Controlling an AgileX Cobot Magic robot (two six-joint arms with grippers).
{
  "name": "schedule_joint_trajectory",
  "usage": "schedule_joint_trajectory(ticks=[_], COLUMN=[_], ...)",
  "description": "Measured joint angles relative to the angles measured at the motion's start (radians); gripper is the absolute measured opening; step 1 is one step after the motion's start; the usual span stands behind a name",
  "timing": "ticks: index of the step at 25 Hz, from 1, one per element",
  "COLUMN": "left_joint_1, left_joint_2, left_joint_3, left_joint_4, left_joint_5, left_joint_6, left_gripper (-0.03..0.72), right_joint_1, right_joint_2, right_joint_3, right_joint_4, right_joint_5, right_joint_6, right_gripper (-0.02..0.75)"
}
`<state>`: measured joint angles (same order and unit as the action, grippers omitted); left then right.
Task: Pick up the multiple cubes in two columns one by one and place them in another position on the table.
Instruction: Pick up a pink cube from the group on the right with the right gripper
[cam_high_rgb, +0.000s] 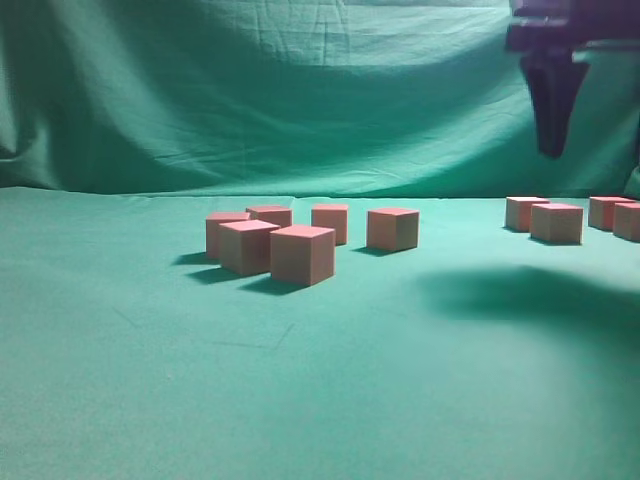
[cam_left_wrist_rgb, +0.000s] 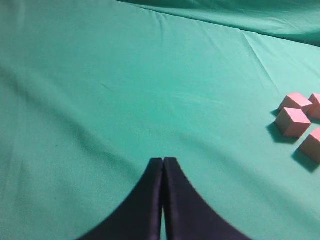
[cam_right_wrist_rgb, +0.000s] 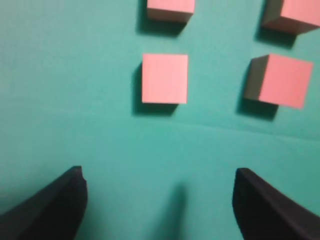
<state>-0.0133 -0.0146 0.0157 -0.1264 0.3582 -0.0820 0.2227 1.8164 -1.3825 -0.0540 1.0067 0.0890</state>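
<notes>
Exterior view: the right gripper is cropped by the top edge. Right wrist view: two cubes run off the top, blurred.

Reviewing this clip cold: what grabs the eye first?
Small matte pinkish-red cubes on green cloth: a loose cluster of six at centre and four more at the far right. Above those four hangs the dark right gripper, jaws wide and empty. The left gripper is shut over bare table.

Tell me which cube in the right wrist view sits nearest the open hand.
The lower-left cube, seen squarely from above; the other three lie farther up or right.
</notes>
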Motion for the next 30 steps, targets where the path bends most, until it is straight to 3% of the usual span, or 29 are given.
schedule_joint_trajectory(ticks=[2,9,19,26,30], left_joint_1=[0.000,0.000,0.000,0.000,0.000], left_joint_2=[0.000,0.000,0.000,0.000,0.000], left_joint_3=[0.000,0.000,0.000,0.000,0.000], left_joint_4=[0.000,0.000,0.000,0.000,0.000], left_joint_5=[0.000,0.000,0.000,0.000,0.000], left_joint_6=[0.000,0.000,0.000,0.000,0.000], left_gripper=[0.000,0.000,0.000,0.000,0.000], right_joint_1=[0.000,0.000,0.000,0.000,0.000], right_joint_2=[0.039,0.134,0.228,0.241,0.240], right_joint_3=[0.000,-0.033,-0.078,-0.083,-0.141], right_joint_4=[0.004,-0.004,-0.051,-0.059,-0.059], right_joint_5=[-0.056,-0.179,-0.213,-0.214,-0.118], right_joint_6=[0.002,0.003,0.003,0.029,0.031], right_gripper=[0.557,0.564,0.564,0.265,0.270])
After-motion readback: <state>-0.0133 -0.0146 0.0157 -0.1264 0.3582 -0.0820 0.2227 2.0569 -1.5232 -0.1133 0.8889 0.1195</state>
